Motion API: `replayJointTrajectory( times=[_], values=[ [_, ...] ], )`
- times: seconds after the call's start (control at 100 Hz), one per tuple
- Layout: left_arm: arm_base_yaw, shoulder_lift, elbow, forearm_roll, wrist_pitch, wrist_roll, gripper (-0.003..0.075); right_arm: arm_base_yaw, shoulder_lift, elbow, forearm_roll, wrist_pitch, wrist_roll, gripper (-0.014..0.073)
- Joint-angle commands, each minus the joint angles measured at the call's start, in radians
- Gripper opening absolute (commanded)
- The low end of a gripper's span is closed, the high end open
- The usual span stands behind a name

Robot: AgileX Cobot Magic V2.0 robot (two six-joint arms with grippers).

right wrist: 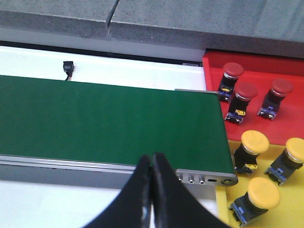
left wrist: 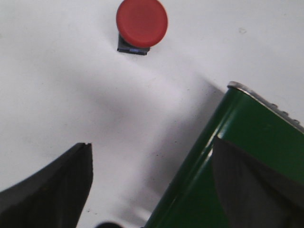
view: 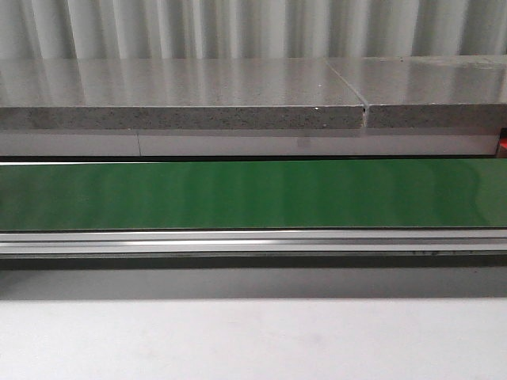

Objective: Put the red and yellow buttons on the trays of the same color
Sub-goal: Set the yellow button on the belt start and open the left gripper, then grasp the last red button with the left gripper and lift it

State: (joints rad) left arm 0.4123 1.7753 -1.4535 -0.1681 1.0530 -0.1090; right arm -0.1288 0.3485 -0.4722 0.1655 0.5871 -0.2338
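One red button (left wrist: pixel 141 23) lies loose on the white table (left wrist: pixel 57 85), just off the end of the green conveyor belt (left wrist: pixel 247 161), ahead of the left gripper (left wrist: pixel 152 185) whose fingers are spread wide and empty. Three red buttons (right wrist: pixel 245 91) already stand on the red tray (right wrist: pixel 251 64) and three yellow buttons (right wrist: pixel 255 142) on the yellow tray (right wrist: pixel 223 199), so I judge most sorting done. The right gripper (right wrist: pixel 152 190) is pressed closed on nothing, and no writing is legible anywhere.
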Motion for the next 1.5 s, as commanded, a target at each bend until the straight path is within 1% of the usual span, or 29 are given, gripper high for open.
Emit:
replayJointTrajectory(
  times=[0.0, 0.24, 0.51, 0.6, 0.79, 0.99, 1.06, 1.23, 1.32, 1.39, 1.49],
  values=[
    [0.001, -0.016, -0.034, -0.004, -0.027, 0.001, 0.0512, 0.0, 0.005, -0.028, 0.013, -0.074, -0.01, -0.0071],
    [0.001, 0.076, -0.057, 0.012, -0.089, -0.001, 0.0512, 0.0, 0.005, -0.028, 0.013, -0.074, -0.01, -0.0071],
    [0.001, 0.146, -0.059, -0.012, -0.315, -0.008, 0.0512, 0.0, 0.005, -0.028, 0.013, -0.074, -0.01, -0.0071],
    [-0.001, 0.17, -0.059, -0.019, -0.367, -0.008, 0.0512, 0.0, 0.005, -0.028, 0.013, -0.074, -0.01, -0.0071],
    [-0.001, 0.212, -0.059, -0.045, -0.44, -0.008, 0.0512, 0.0, 0.005, -0.028, 0.013, -0.074, -0.01, -0.0071],
    [-0.002, 0.215, -0.059, -0.058, -0.47, -0.008, 0.051, 0.0, 0.005, -0.028, 0.013, -0.073, -0.01, -0.0071],
    [-0.002, 0.215, -0.059, -0.065, -0.47, -0.008, 0.0483, 0.0, 0.005, -0.028, 0.013, -0.073, -0.01, -0.0071],
    [-0.002, 0.215, -0.059, -0.073, -0.47, -0.008, 0.0333, 0.0, 0.005, -0.028, 0.013, -0.073, -0.01, -0.0071],
    [-0.002, 0.215, -0.059, -0.073, -0.47, -0.006, 0.0272, 0.0, 0.005, -0.028, 0.013, -0.073, -0.01, -0.0071],
    [-0.002, 0.215, -0.059, -0.073, -0.47, -0.006, 0.0243, 0.0, 0.005, -0.028, 0.013, -0.073, -0.01, -0.0071],
    [-0.002, 0.211, -0.059, -0.073, -0.463, -0.002, 0.0227, 0.0, 0.005, -0.028, 0.013, -0.073, -0.01, -0.0071]
  ],
)
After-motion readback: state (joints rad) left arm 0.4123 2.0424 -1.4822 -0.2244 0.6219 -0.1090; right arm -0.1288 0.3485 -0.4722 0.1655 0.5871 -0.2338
